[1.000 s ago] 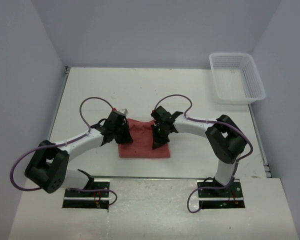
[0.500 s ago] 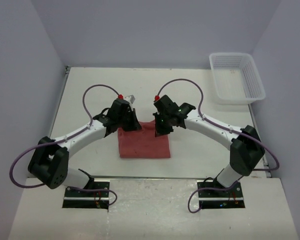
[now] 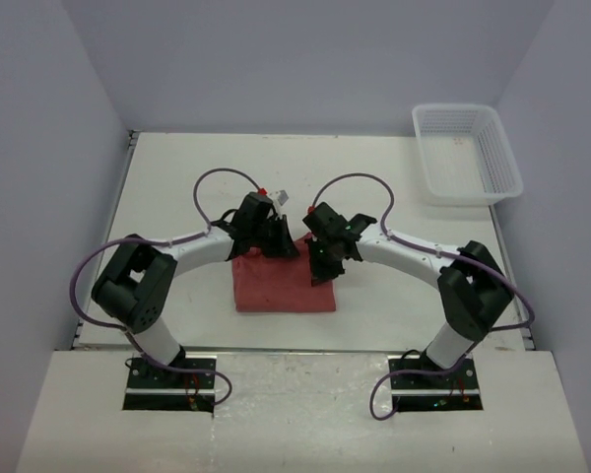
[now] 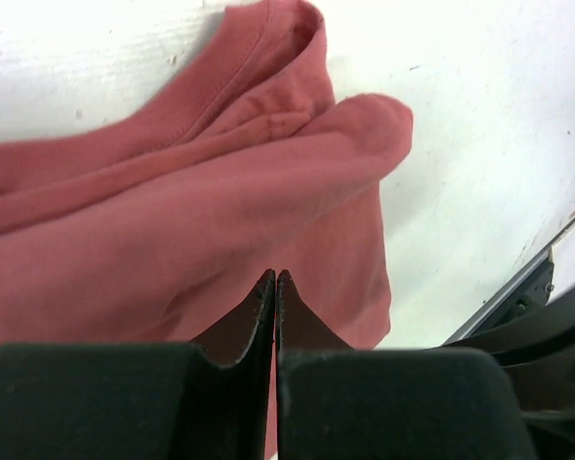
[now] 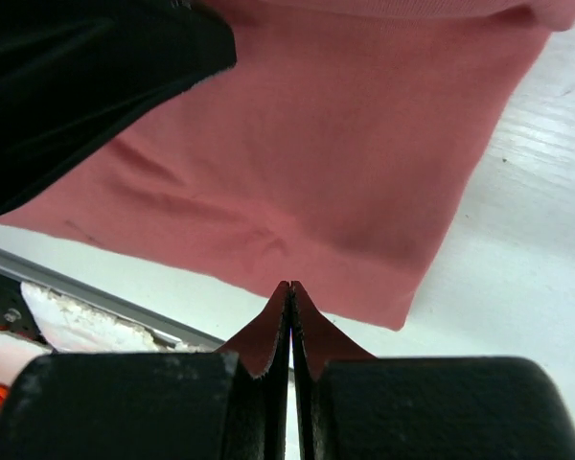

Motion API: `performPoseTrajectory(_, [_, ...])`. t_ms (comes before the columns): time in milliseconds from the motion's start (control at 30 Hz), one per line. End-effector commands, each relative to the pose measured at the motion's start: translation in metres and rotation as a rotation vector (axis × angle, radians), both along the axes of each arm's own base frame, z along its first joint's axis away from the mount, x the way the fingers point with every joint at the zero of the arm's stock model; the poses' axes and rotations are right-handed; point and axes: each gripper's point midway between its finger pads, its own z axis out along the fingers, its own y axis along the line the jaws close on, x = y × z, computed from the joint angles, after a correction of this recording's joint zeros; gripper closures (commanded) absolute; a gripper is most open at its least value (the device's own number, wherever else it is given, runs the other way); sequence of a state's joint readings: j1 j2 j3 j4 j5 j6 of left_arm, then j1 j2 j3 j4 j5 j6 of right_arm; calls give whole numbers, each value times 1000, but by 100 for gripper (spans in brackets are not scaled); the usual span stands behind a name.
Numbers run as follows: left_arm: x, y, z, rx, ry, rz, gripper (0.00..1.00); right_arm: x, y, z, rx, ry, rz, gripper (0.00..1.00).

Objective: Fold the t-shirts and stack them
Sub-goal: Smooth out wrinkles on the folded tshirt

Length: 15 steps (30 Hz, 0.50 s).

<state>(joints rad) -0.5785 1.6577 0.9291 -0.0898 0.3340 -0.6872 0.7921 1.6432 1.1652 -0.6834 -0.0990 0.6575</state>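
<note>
Well, t-shirt [image 3: 276,291] folded to rectangle on tabletop [image 3: 177,177]. Left claw [image 4: 275,280] and right claw [image 5: 289,286] clenched above it, pinch unclear. Fold looks nearly finished; stacking not begun.

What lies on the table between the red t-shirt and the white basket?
Only bare table in the top view; the right arm's purple cable loops above it.

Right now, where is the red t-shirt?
In the top view, the red t-shirt lies in the middle of the table, with the left claw and right claw above it. The white basket is in the far-right corner.
</note>
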Motion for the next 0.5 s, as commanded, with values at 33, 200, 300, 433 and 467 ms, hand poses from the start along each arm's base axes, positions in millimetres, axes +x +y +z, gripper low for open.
performPoseTrajectory(33, [26,-24,19,-75,-109,-48,100,-3,13,-26,21,61,-11,100])
performPoseTrajectory(200, [38,-30,-7,-61,-89,-50,100,-8,13,-52,6,111,-26,100])
performPoseTrajectory(300, [49,-33,-20,-64,-92,-53,100,-11,10,-62,-9,126,-34,100])
performPoseTrajectory(433, [69,-18,-37,-55,-87,-16,100,-16,4,-71,-36,148,-48,100])
performPoseTrajectory(467, [72,-15,-38,-57,-88,-14,100,-19,3,-74,-35,155,-46,100])
